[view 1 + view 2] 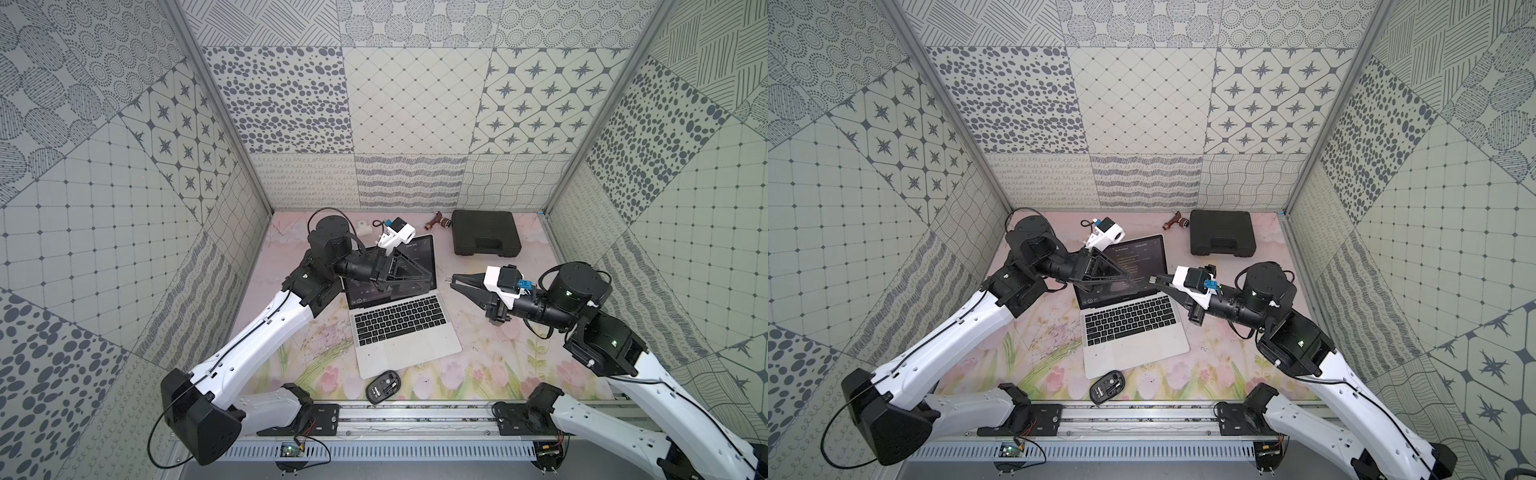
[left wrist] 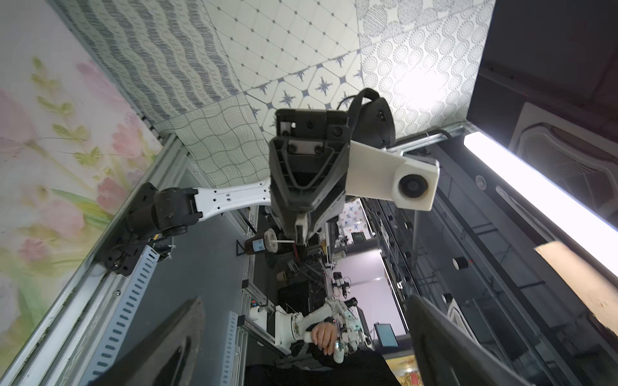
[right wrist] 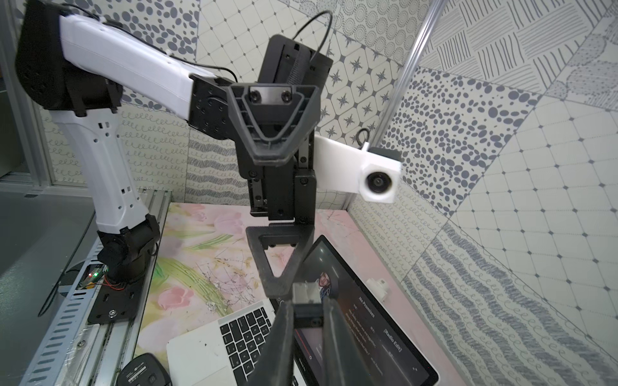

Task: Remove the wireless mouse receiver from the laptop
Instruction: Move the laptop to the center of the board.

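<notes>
The silver laptop (image 1: 409, 347) (image 1: 1136, 351) lies open mid-table, its dark screen lit. My right gripper (image 3: 307, 304) (image 1: 455, 280) is shut on the wireless mouse receiver (image 3: 306, 294), a small black nub with a silver plug, pinched between the fingertips. It hangs in the air just off the screen's right edge, apart from the laptop. My left gripper (image 1: 430, 282) (image 2: 304, 300) hovers over the screen, pointing at the right gripper. Its jaws are open wide, one finger (image 3: 272, 133) above the other, with nothing between them.
A black oval mouse (image 1: 383, 386) (image 1: 1106, 386) lies belly-up at the front edge, before the laptop. A black plastic case (image 1: 486, 237) sits at the back right, a small brown tool (image 1: 438, 224) beside it. A little white object (image 1: 363, 226) is at the back left.
</notes>
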`<state>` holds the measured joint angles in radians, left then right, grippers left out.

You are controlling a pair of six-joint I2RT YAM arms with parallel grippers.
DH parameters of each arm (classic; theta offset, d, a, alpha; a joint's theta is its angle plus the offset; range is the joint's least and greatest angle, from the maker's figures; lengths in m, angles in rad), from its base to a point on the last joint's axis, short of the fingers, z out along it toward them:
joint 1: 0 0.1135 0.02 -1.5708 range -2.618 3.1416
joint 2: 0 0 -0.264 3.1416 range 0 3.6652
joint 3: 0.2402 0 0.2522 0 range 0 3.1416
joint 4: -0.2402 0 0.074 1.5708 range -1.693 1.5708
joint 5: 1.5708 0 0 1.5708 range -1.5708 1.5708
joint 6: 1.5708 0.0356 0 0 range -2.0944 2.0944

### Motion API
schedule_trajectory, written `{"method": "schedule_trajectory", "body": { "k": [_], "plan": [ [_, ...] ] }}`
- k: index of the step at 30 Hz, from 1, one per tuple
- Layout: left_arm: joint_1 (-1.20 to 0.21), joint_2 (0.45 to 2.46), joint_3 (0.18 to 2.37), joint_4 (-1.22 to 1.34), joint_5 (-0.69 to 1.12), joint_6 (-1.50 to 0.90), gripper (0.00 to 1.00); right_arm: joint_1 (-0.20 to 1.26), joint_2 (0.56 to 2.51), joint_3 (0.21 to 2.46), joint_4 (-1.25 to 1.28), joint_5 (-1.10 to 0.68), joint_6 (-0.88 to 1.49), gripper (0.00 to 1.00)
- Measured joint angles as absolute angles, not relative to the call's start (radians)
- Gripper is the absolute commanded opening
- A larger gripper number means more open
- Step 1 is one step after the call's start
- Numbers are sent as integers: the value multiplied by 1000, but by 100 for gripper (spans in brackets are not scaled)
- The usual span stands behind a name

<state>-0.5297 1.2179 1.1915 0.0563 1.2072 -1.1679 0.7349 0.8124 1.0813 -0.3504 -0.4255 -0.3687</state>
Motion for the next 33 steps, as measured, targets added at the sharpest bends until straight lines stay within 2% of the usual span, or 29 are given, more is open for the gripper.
{"method": "schedule_trajectory", "body": {
  "k": [6,11,17,25,33],
  "plan": [
    [-540,1039,935,-185,958,-1010,100,720,861,1024,-381,-417,-295,9],
    [-704,883,709,-345,676,-880,99,720,874,947,-402,-414,-221,8],
    [-906,745,487,-463,357,-839,99,720,867,916,-371,-421,-154,7],
    [-1106,742,397,-574,54,-932,100,720,846,860,-337,-448,-97,6],
    [-1130,756,352,-577,-96,-1018,100,723,795,836,-331,-467,-70,6]
  ]
}}
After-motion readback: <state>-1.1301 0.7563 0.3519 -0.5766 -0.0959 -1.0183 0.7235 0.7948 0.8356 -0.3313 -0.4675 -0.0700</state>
